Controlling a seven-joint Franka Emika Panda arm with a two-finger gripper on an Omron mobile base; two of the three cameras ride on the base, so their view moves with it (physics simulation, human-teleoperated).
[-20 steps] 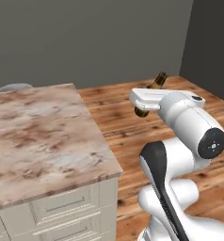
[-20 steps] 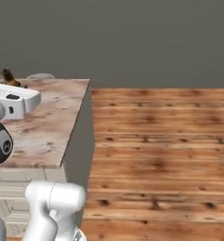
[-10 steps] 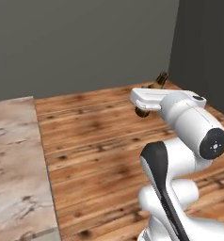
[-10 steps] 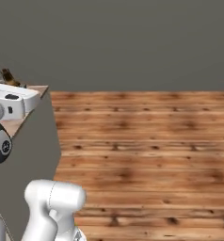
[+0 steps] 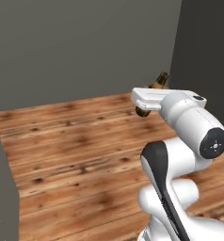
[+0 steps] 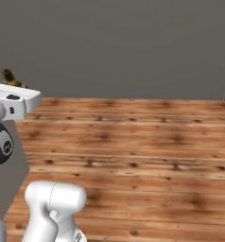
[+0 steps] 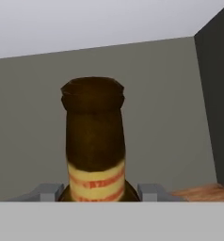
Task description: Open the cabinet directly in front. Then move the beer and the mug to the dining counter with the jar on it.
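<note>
The beer (image 7: 93, 141) is a brown glass bottle with a yellowish label, and my gripper (image 7: 99, 192) is shut on it. Its neck rises between the two grey fingers (image 7: 151, 190). In the left base view the beer (image 5: 158, 81) sticks up behind my white hand, tilted a little, high above the floor. The right base view has the beer (image 6: 10, 77) poking up above the hand at the far left. The cabinet, the mug, the jar and the dining counter are out of view.
Wooden plank floor (image 5: 81, 150) spreads ahead to a plain grey wall (image 5: 76, 47). A darker wall (image 5: 205, 52) stands at the right. A flat grey panel (image 5: 3, 188) borders the left edge, close beside the base.
The whole picture has swung: the base has turned, and the marbled counter has slid out of both base views to the left. The beer stays in the gripper, held the same way.
</note>
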